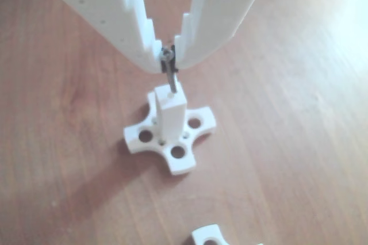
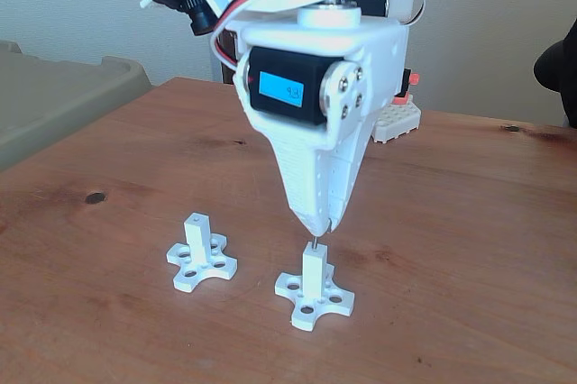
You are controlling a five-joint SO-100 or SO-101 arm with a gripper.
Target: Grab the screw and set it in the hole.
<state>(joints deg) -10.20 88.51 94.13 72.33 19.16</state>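
- Nearest the camera in the other view, the white gripper (image 1: 168, 55) is seen with its two stepped fingers brought together at the tips, pinched on the head end of the screw (image 1: 170, 75).
- The screw is held nearly upright, slightly tilted, and its lower tip is met by the top face of a white post (image 1: 171, 115); the hole itself is hidden by the screw tip, so it cannot be told how far the shank is entered.
- In the fixed view, the screw (image 2: 313, 242) is shown as a short thin pin between the gripper (image 2: 326, 224) tips and the post (image 2: 312, 271) top.
- The post is borne on a cross-shaped base (image 1: 175, 141) pierced by larger round holes, which lies flat on the wooden table (image 1: 299, 141).
- A second post with cross base (image 2: 200, 256) is set to the left in the fixed view, apart from the first, its top hole (image 2: 196, 219) uncovered.
- Part of another white piece (image 1: 210, 236) is cut off at the lower edge of the other view.
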